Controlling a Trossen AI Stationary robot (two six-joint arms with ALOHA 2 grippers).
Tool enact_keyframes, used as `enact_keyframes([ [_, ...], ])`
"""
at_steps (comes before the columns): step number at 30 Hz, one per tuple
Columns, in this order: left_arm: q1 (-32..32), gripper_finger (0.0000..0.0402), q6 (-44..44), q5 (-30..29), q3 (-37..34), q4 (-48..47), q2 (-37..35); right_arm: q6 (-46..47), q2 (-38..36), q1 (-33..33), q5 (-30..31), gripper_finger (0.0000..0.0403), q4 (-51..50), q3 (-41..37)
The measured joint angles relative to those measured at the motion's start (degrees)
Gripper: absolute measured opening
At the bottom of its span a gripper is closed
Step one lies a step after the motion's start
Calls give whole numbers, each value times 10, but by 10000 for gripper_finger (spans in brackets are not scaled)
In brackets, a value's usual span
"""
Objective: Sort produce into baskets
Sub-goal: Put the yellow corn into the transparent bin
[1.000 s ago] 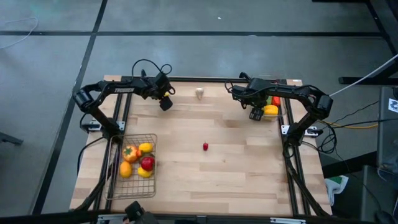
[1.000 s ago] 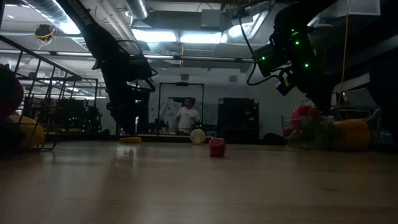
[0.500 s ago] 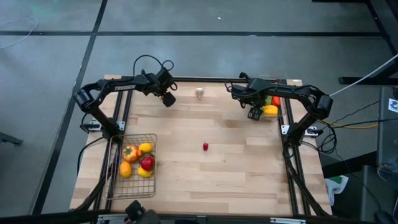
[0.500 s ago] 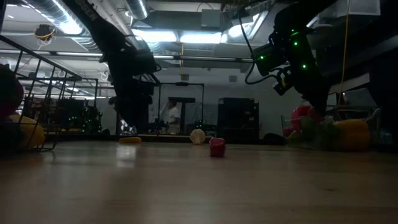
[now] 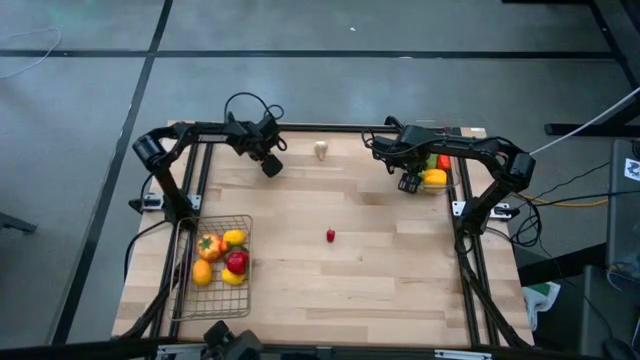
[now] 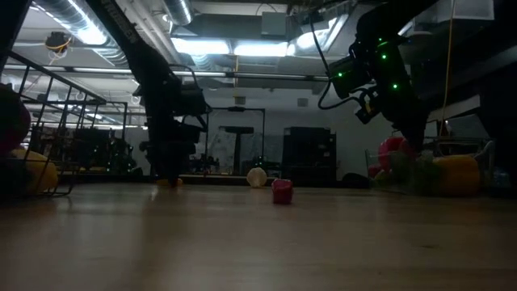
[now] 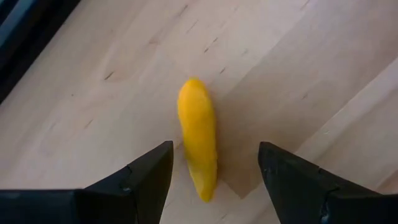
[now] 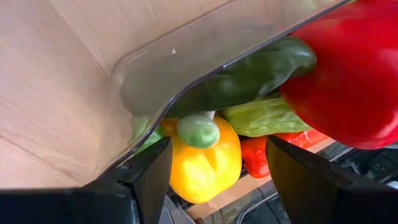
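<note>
A long yellow piece (image 7: 198,140) lies flat on the table, between the open fingers of my left gripper (image 7: 214,149). The fingers stand on either side of it and touch nothing. In the high view my left gripper (image 5: 270,165) is at the far left and hides the piece. My right gripper (image 5: 409,183) is open and empty at the near end of the clear bin (image 5: 440,165). The bin (image 8: 186,81) holds a red pepper (image 8: 348,74), a green cucumber (image 8: 249,78) and a yellow pepper (image 8: 205,162). The wire basket (image 5: 215,305) at the near left holds several yellow, orange and red pieces.
A small red piece (image 5: 330,236) lies at the table's middle and also shows in the low view (image 6: 281,191). A whitish round piece (image 5: 321,150) lies near the far edge. The black frame rails (image 5: 465,260) run along the table's sides.
My left gripper has come down toward the yellow piece at the far left; in the low view it now stands in front of the piece. Its arm has swung a little toward the table's right.
</note>
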Motion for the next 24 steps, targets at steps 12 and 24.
enact_keyframes([
  [12, 6, 124, -4, 39, -1, 0, 1, 0, 0, 0, -29, 257, -4, 0],
  [24, 5, 52, -18, 51, -2, 1, 2, -2, -51, 0, -47, 257, -36, 0],
])
